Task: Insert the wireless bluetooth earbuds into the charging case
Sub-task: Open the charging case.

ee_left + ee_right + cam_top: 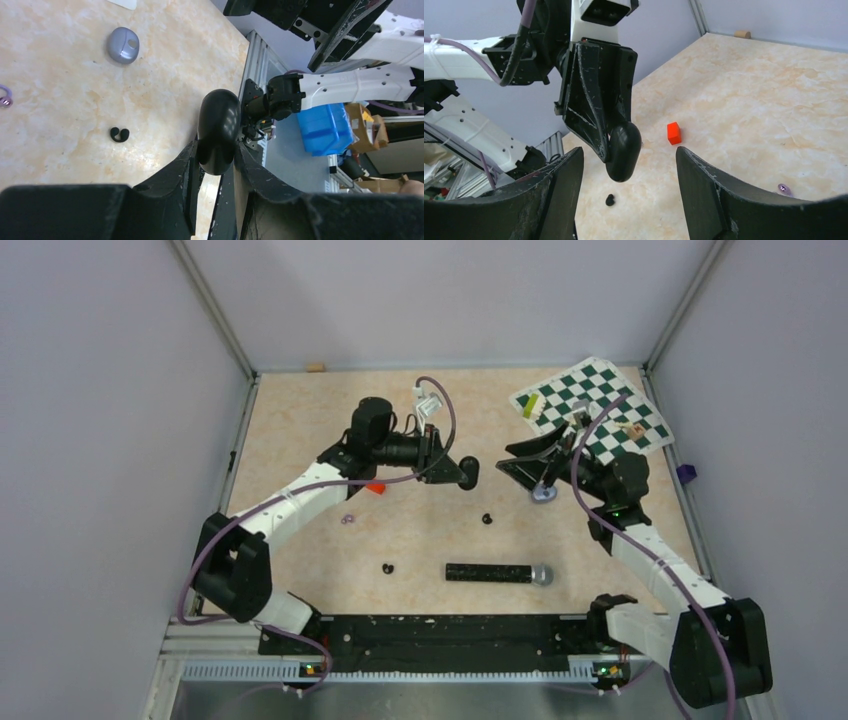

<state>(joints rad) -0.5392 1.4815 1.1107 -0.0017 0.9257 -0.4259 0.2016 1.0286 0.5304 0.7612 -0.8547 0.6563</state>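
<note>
left gripper (466, 472): jaws pinched the case (218, 131), closed on its two sides.
case: held clear of the desk (300, 430), over mid-desk.
right gripper (502, 459): jaws spread, facing the case from its right, near but apart.
earbuds: both lay loose on the desk. One earbud (487, 518) was mid-desk near the case, the other earbud (388, 567) toward the near edge, left of the mic (498, 572).

Black charging case (218, 131) held aloft, 2 earbuds (487, 518) lying apart
</note>
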